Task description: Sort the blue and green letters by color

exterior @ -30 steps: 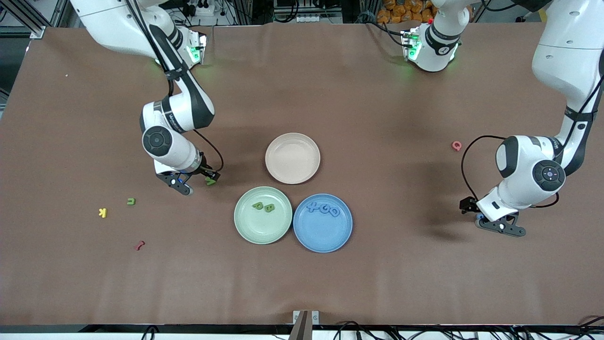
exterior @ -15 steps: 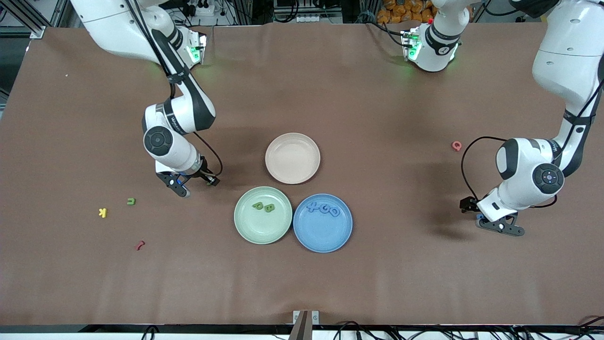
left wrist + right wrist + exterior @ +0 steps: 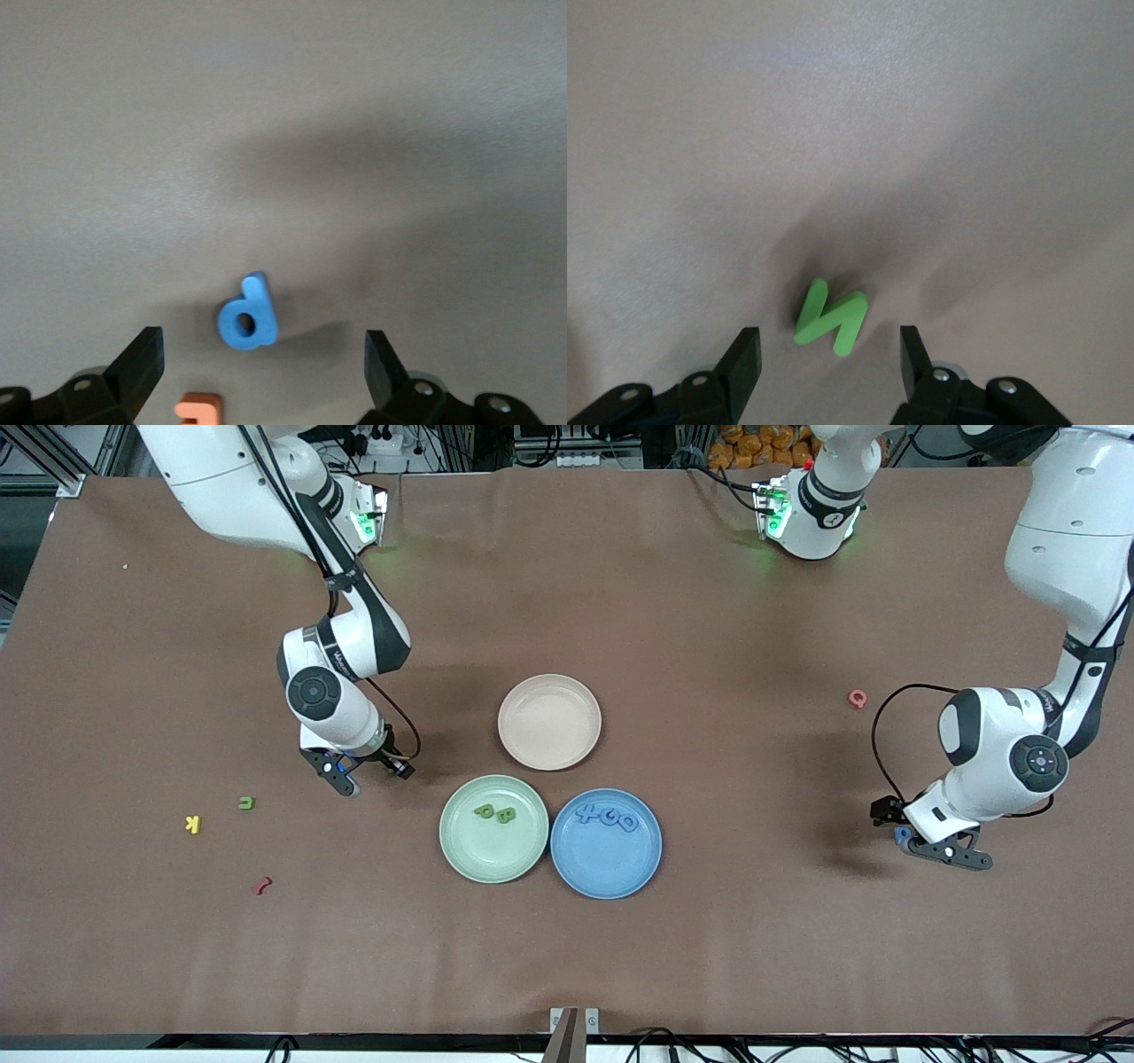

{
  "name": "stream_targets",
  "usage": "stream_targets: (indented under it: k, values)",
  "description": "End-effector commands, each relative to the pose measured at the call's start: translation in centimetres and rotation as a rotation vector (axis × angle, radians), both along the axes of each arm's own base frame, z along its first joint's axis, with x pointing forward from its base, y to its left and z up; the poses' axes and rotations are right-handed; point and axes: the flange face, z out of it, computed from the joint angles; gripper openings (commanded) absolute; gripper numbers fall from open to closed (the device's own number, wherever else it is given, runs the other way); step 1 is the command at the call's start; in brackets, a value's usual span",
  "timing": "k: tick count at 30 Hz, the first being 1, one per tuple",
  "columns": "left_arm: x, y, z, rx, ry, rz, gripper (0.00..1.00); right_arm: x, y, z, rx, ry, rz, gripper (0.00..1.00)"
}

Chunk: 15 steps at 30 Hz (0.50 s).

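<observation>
Right gripper has shifted over green letter, both grippers' jaws released.

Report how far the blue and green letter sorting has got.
Done: two green letters in the green plate, three blue letters in the blue plate. In hand: the open right gripper over a green N-shaped letter, the open left gripper over a blue letter. Left: the green letter beside the yellow K.
</observation>
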Motion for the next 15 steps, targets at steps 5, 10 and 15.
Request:
stream_targets:
  k: [5,10,15]
  values:
    - [0.77,1.01,-0.83,0.002,-0.008,-0.04,1.0,-0.01,0.05,-0.41,-0.064,-0.033,-0.008,0.7]
    - [0.77,1.01,-0.83,0.0,-0.008,-0.038,1.0,0.02,-0.13,-0.57,-0.064,-0.032,-0.011,0.68]
    - [0.63,1.27,-1.4,-0.005,-0.002,-0.031,0.88,0.17,-0.22,-0.85,-0.058,-0.042,-0.011,0.66]
